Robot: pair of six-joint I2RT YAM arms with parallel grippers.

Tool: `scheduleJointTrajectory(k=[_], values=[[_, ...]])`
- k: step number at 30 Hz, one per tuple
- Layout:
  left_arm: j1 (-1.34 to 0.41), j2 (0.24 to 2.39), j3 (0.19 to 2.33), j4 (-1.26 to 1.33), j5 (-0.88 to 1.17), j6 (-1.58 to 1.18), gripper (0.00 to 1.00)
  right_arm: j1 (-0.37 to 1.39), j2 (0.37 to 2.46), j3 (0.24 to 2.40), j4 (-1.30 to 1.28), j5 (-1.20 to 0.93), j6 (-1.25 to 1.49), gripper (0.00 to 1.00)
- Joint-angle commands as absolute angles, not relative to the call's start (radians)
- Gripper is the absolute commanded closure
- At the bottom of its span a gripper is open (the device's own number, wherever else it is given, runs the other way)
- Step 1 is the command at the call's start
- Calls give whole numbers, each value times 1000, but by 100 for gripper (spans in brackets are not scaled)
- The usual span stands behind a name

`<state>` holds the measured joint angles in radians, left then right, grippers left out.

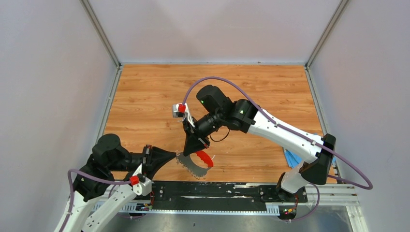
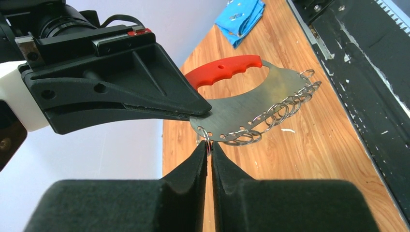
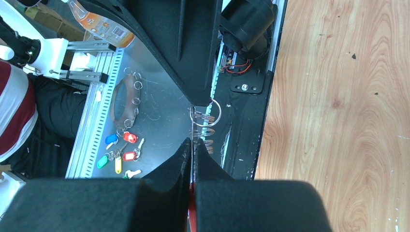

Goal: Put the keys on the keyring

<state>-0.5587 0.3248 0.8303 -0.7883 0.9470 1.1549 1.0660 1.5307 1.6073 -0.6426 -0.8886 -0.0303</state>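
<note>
From above, shows the right gripper (image 1: 196, 151) clamped on the keyring (image 1: 194, 167) by the near edge of the table (image 1: 145, 96), with the left gripper (image 1: 175, 155) at its left end. From the left wrist, shows those fingers (image 2: 193, 166) nearly together, pinching the end ring (image 2: 206, 136) of the grey plate (image 2: 261, 101) below the red handle (image 2: 225, 72), a blue cloth (image 2: 241, 19) well behind. From the right wrist, shows closed fingers (image 3: 174, 164) gripping the plate edge-on.

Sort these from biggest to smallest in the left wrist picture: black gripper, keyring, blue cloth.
1. right gripper, looks largest.
2. keyring.
3. blue cloth, looks smallest, but it lies farther away and the edge cuts it off, so unsure.
</note>
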Motion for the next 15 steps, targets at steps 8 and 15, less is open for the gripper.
scheduleJointTrajectory(k=[8, 15], values=[[-563, 327, 850, -788, 958, 1140, 100, 1077, 1532, 1611, -626, -903, -15, 100], [-563, 362, 888, -785, 937, 1070, 100, 1076, 1528, 1593, -626, -891, -24, 100]])
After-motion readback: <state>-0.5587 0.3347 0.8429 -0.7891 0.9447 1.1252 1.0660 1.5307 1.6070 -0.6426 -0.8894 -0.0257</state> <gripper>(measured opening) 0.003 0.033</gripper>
